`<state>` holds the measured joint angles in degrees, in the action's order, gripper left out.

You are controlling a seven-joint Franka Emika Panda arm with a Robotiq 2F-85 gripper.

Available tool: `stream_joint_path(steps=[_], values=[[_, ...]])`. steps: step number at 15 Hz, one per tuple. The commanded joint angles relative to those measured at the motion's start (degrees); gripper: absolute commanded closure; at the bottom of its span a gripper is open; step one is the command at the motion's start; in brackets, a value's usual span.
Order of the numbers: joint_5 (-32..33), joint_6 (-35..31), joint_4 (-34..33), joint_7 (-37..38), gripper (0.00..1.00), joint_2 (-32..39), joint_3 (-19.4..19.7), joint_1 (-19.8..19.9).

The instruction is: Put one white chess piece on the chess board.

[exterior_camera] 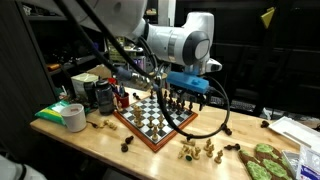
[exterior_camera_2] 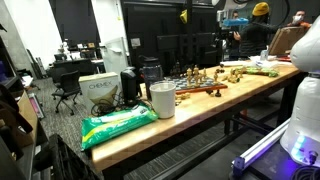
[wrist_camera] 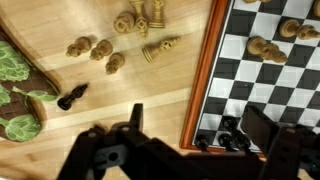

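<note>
Wooden table with the robot arm reaching over it, seen in both exterior views. The chess board lies flat on the table near the middle, turned corner-on to the table's front edge; in an exterior view it appears farther along the tabletop, beyond a white cup and a green bag. In the wrist view the board's reddish-brown frame runs down the right half of the picture.

The hand hangs above the frame's near corner with its two fingers spread wide apart and nothing pinched between them. Light pieces stand on squares farther in; dark pieces cluster at the board's corner, below the spread fingers.

Off the board, beside the frame, several white chess pieces lie scattered on the bare table, some on their sides. A single black piece lies nearer a green patterned object at the picture's left edge.
</note>
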<state>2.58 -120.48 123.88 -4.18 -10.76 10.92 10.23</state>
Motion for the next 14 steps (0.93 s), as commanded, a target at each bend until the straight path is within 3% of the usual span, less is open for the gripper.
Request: stream_joint_path(steps=[1,14], values=[[1.7,-2.7,0.6,2.7,0.00,0.8,1.0,1.8],[0.2,-1.2,0.0,0.9,0.00,1.7,0.8,1.1]])
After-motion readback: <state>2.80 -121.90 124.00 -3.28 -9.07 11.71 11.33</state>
